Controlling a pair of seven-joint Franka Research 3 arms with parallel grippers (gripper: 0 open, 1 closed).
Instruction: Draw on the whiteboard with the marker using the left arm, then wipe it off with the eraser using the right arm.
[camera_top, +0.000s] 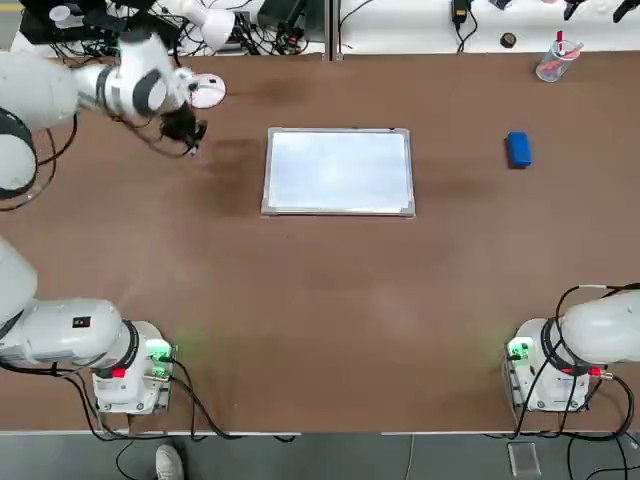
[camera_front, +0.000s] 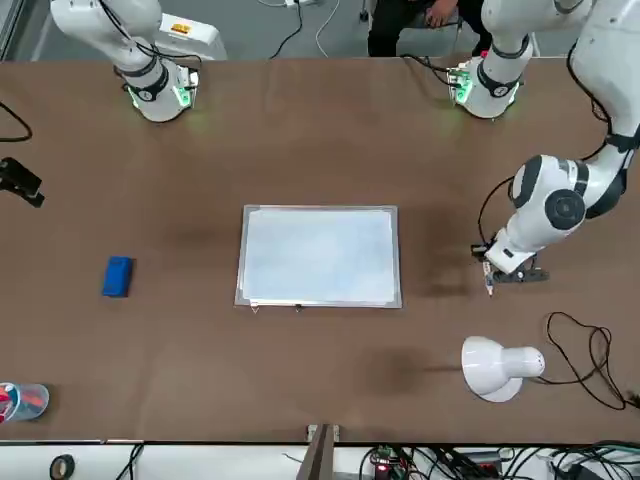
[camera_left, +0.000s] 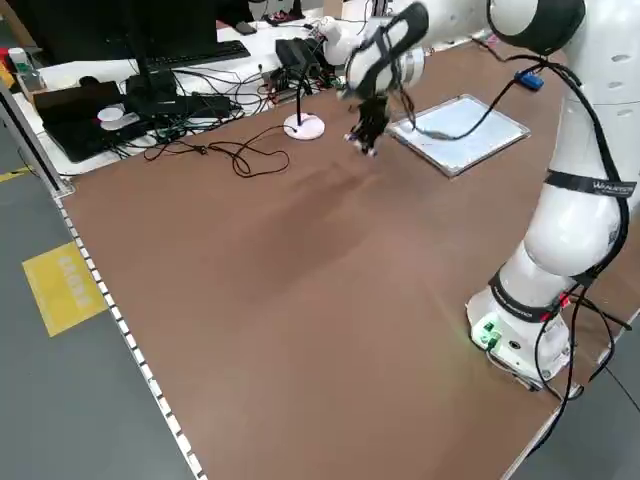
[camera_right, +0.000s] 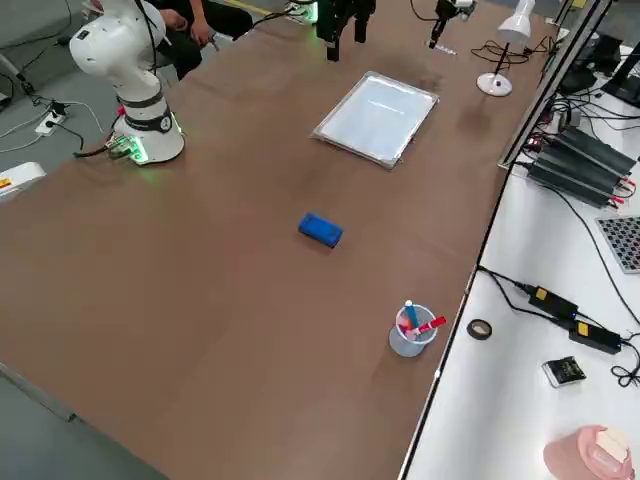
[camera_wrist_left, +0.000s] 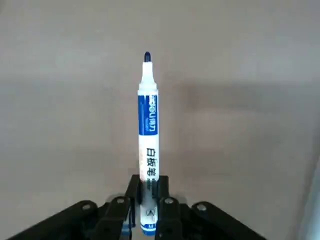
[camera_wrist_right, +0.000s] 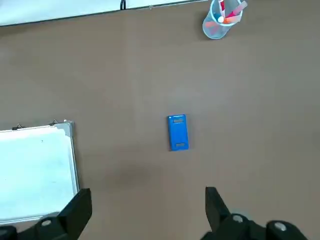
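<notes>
The whiteboard (camera_top: 338, 170) lies flat in the middle of the far half of the table, its surface blank. My left gripper (camera_top: 186, 129) hovers over bare table to the left of the board, shut on the marker (camera_wrist_left: 148, 145). The marker's uncapped dark tip points down at the table. The blue eraser (camera_top: 518, 150) lies alone to the right of the board. In the right wrist view my right gripper (camera_wrist_right: 146, 192) stands open and empty, high above the table, with the eraser (camera_wrist_right: 178, 132) and a corner of the whiteboard (camera_wrist_right: 35, 170) below it.
A white desk lamp (camera_front: 495, 368) stands at the far edge close to my left gripper, its cable trailing over the table. A clear cup (camera_top: 553, 62) with red items stands at the far right corner. Brown table surrounds the board.
</notes>
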